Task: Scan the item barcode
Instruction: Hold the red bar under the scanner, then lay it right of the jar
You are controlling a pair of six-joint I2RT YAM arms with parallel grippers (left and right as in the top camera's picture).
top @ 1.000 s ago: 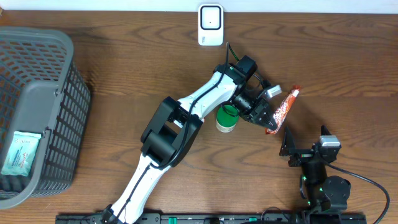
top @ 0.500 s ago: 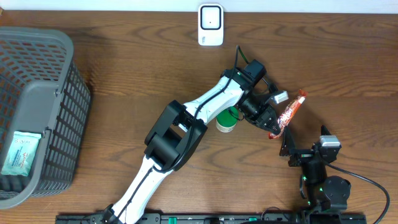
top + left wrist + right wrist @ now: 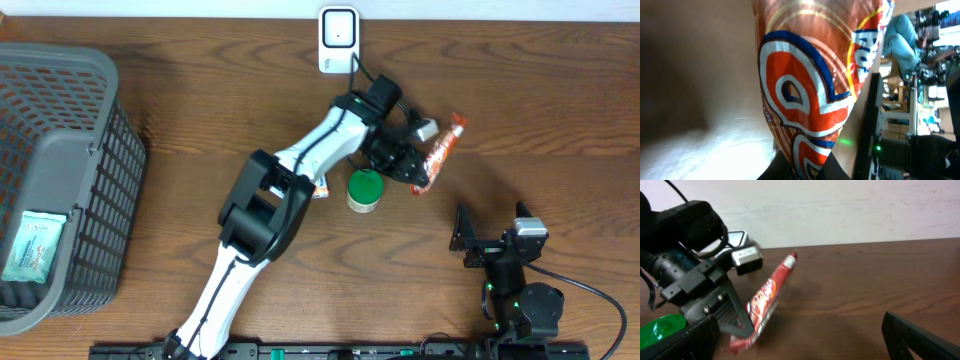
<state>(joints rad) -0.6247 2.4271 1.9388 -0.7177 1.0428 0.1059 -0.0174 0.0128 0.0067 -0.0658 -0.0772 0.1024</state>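
A red and orange snack packet (image 3: 442, 152) hangs above the table, and my left gripper (image 3: 415, 180) is shut on its lower end. It fills the left wrist view as the packet (image 3: 810, 85), pinched at the bottom of the frame by the left gripper (image 3: 805, 172). No barcode shows on it. The white scanner (image 3: 339, 40) stands at the back edge, to the packet's left. My right gripper (image 3: 478, 240) rests open near the front right, its fingers (image 3: 920, 337) wide apart and holding nothing. From there the packet (image 3: 765, 302) is seen tilted.
A green-lidded jar (image 3: 365, 190) stands just under the left forearm, with a small orange item (image 3: 322, 187) beside it. A grey basket (image 3: 100, 150) at the far left holds a pale packet (image 3: 35, 245).
The left arm has swung the packet from the right-middle of the table back and left, closer to the scanner. The right arm has stayed still.
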